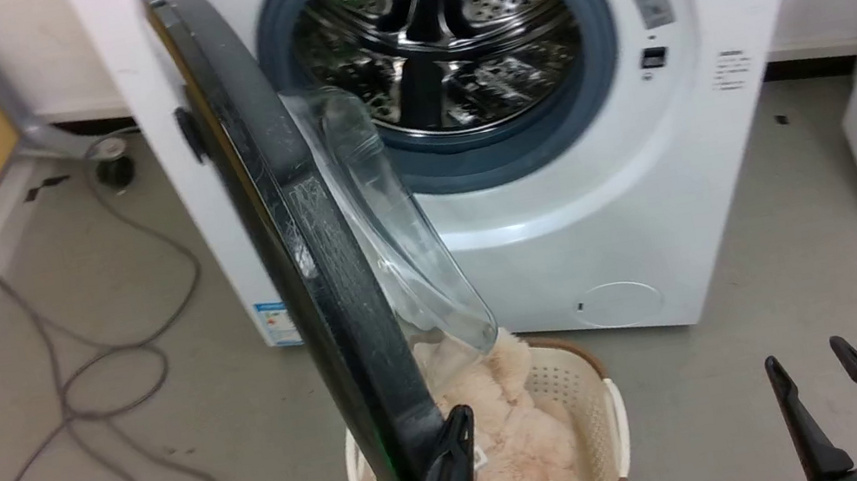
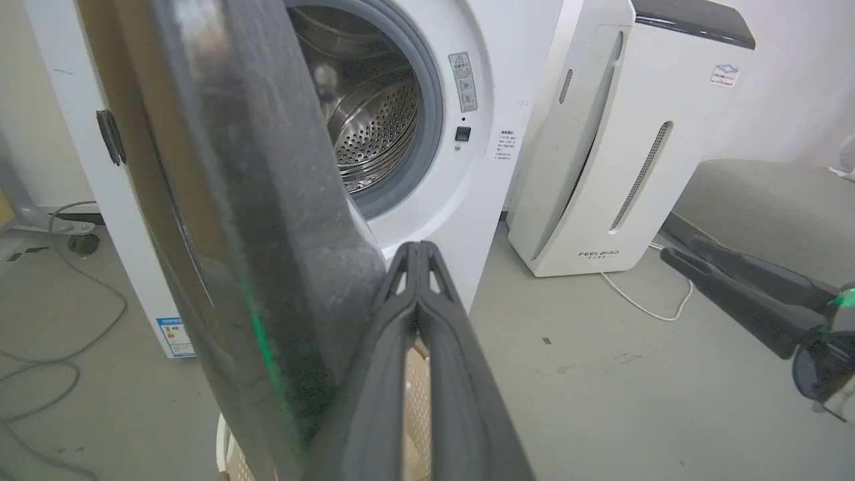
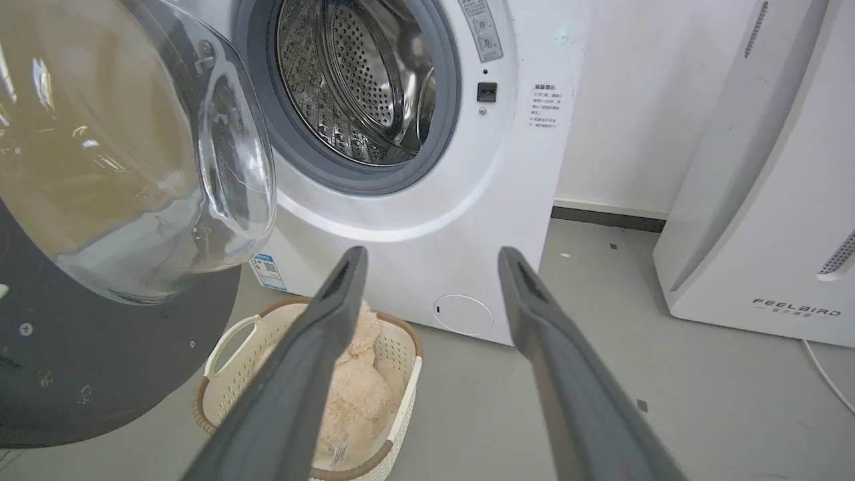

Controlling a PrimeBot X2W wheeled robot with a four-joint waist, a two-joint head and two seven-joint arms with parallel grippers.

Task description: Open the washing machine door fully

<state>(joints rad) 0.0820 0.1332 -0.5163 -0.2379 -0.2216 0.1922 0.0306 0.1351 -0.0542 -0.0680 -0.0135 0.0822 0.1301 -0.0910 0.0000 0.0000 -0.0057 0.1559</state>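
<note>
beside the rim of the washing machine door [image 1: 304, 236], the left gripper [image 2: 417, 248] sits closed on nothing, seemingly to push it wider; the right gripper [image 1: 804, 352] hangs open, clear.

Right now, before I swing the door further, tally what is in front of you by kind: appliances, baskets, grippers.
White appliances: 2, the washing machine and the FEELBIRD appliance
Baskets: 1, the laundry basket
Grippers: 2, the left gripper and the right gripper
Total: 5
</note>
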